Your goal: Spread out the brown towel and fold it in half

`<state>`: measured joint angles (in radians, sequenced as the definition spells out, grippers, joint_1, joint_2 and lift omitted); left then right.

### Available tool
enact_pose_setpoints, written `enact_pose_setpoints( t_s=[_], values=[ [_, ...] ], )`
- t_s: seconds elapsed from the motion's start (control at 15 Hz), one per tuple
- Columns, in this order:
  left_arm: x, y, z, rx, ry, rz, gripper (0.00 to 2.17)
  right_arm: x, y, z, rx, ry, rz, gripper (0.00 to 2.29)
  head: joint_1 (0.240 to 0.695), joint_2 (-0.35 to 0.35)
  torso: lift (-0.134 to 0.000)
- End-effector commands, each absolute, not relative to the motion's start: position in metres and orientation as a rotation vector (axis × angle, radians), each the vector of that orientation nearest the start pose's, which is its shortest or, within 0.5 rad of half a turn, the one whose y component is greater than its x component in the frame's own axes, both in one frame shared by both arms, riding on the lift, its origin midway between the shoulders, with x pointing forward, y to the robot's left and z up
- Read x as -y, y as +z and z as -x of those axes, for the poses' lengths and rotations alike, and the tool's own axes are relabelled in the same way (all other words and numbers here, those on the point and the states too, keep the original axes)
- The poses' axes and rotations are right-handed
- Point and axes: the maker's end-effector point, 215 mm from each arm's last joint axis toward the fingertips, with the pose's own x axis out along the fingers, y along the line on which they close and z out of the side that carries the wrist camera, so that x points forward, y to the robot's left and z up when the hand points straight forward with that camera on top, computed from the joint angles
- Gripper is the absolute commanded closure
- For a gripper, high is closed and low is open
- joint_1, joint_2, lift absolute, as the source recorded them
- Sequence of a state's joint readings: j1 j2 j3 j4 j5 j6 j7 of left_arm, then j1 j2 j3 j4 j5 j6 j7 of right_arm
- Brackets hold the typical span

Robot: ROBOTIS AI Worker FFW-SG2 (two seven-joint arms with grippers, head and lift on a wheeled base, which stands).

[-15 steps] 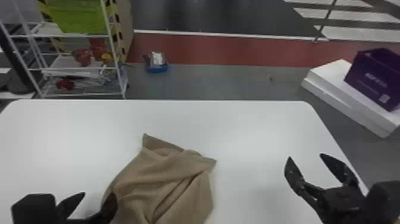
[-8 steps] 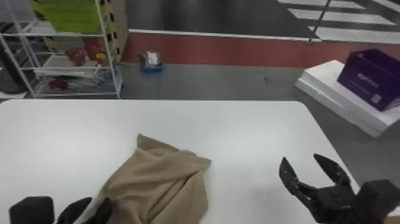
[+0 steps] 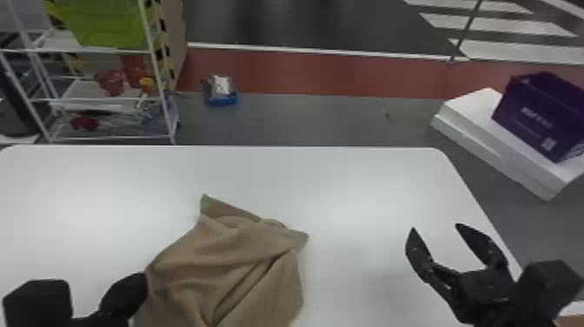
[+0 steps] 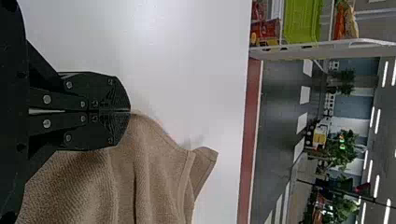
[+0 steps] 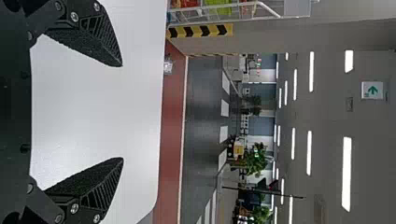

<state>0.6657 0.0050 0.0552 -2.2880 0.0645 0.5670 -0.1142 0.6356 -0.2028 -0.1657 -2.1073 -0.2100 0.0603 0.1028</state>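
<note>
Now, left gripper [image 3: 130, 292] at near left, jaws pinching rumpled brown towel [image 3: 226, 261] by its edge, right gripper [image 3: 436, 228] over counter [image 3: 347, 187] at right, jaws spread.

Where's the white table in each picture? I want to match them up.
Head view: the white table spreads across the lower part, under the brown towel.
Left wrist view: it lies beyond the left gripper and around the towel.
Right wrist view: it shows between the open right gripper's fingers.
Shared landmark: the red floor strip, beyond the table's far edge.
</note>
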Motion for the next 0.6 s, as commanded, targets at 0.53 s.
enact_pose_setpoints(
  t_s=[0.53],
  values=[
    [-0.304, -0.316, -0.379, -0.222, 0.121, 0.08, 1.56, 0.307, -0.357, -0.411, -0.124, 0.062, 0.035, 0.17, 0.695, -0.046, -0.124]
  ],
)
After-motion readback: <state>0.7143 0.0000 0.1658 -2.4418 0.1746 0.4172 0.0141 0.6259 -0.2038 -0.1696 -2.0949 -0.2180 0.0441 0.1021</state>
